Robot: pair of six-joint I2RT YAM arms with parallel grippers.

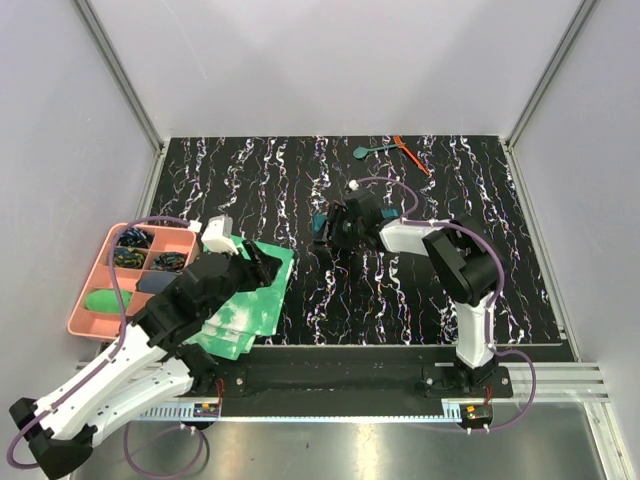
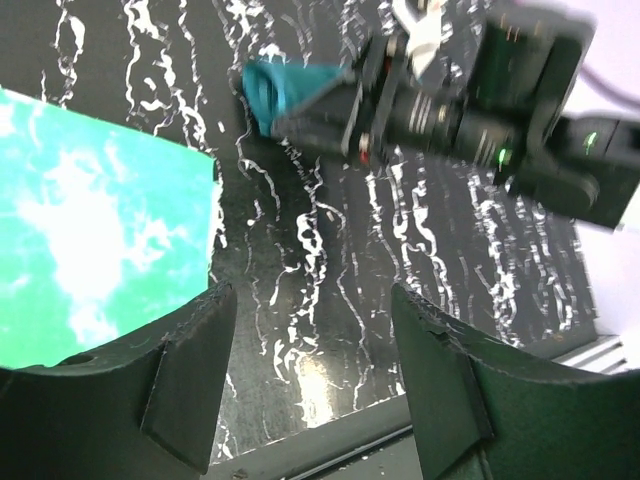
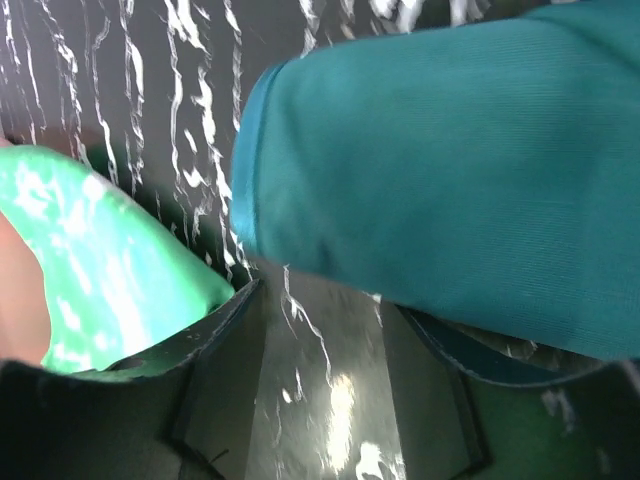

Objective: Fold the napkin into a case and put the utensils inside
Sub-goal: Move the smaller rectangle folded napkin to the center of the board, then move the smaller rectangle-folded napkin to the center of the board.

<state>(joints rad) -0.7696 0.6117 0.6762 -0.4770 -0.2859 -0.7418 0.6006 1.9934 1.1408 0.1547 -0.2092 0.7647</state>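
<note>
From above, one pink tray (image 1: 88, 305) is holding several dark bundles and a green piece. One teal spoon (image 1: 372, 151) and one orange stick (image 1: 410, 153) are lying at the far edge of the worktop (image 1: 500, 260).

At the left wrist, the left gripper (image 2: 310, 370) is gaping wide and holding nothing, beside the mottled cloths (image 2: 90, 230).

At the right wrist, the right gripper (image 3: 325, 400) is standing open, with the napkin (image 3: 450, 170) overlapping one finger.

The marbled black table (image 1: 400, 300) counts as 1. At the centre of the frame there is 1 dark teal napkin (image 1: 320, 228). Along the top edge lie 2 utensils: 1 teal spoon (image 1: 372, 151) and 1 orange-red stick (image 1: 411, 155). At the left is 1 pink compartment tray (image 1: 78, 318), holding 3 dark mottled bundles (image 1: 131, 237), 1 green piece (image 1: 103, 300) and 1 grey-blue piece (image 1: 155, 284). The green-and-white tie-dye cloths (image 1: 255, 310) form 1 stack at lower left; how many it holds cannot be told. From the bottom edge rise 2 robot arms: left arm (image 1: 120, 365) and right arm (image 1: 470, 270).
</note>
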